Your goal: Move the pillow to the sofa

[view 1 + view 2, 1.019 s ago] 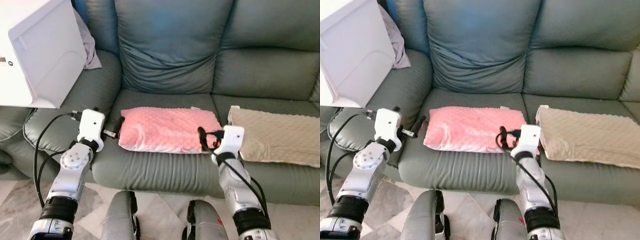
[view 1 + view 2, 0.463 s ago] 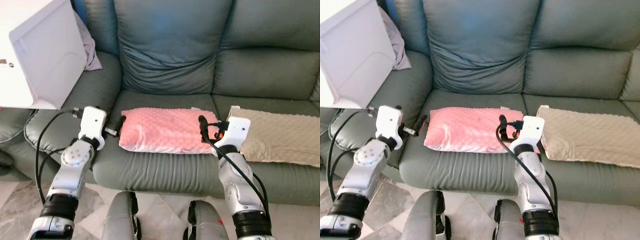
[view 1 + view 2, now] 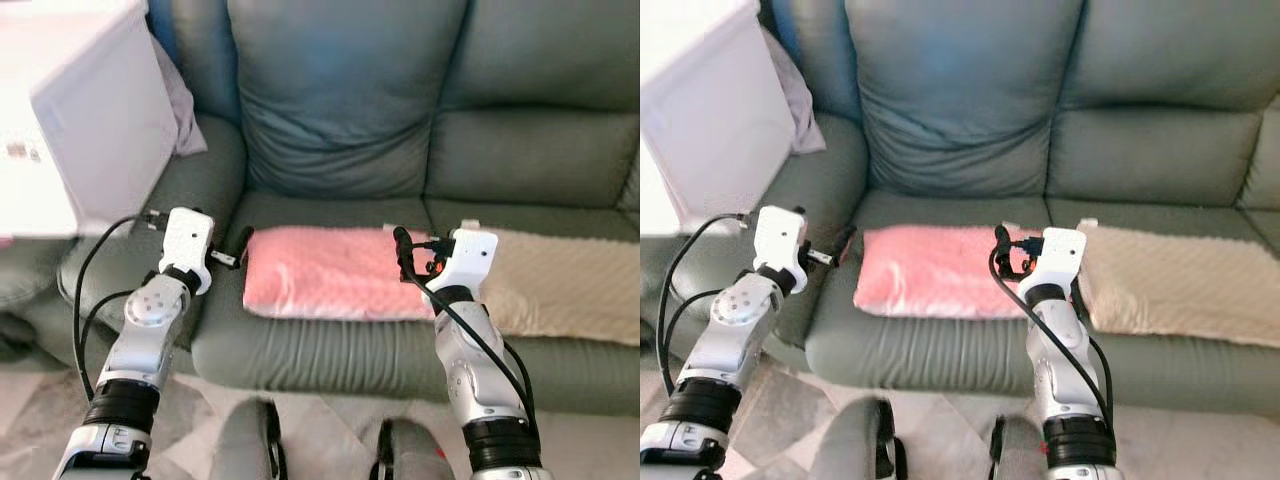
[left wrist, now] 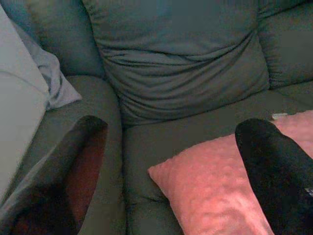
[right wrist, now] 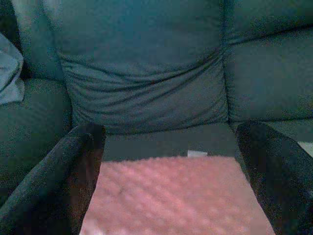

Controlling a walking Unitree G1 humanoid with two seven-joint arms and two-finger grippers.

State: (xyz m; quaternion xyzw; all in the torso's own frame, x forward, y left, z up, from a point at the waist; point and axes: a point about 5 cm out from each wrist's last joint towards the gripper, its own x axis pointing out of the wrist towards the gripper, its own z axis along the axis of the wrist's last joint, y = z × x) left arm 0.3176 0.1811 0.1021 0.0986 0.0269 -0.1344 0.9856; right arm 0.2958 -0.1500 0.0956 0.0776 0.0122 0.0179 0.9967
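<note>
Left gripper (image 4: 166,161): my jaws spread wide, empty, at the pink pillow's left end, one finger over its corner.
Right gripper (image 5: 168,171): my jaws spread wide, empty, over the pillow's right end.
Pink pillow (image 3: 325,272): flat on the sofa (image 3: 340,110) seat, just left of the beige pillow (image 3: 560,285).
Risk: a finger may snag the fleece as I withdraw and drag the pillow toward the seat's front edge.
Risk: my right gripper may nudge the beige pillow.
Change: my right gripper has risen off the pillow's front right corner; the view has shifted.
</note>
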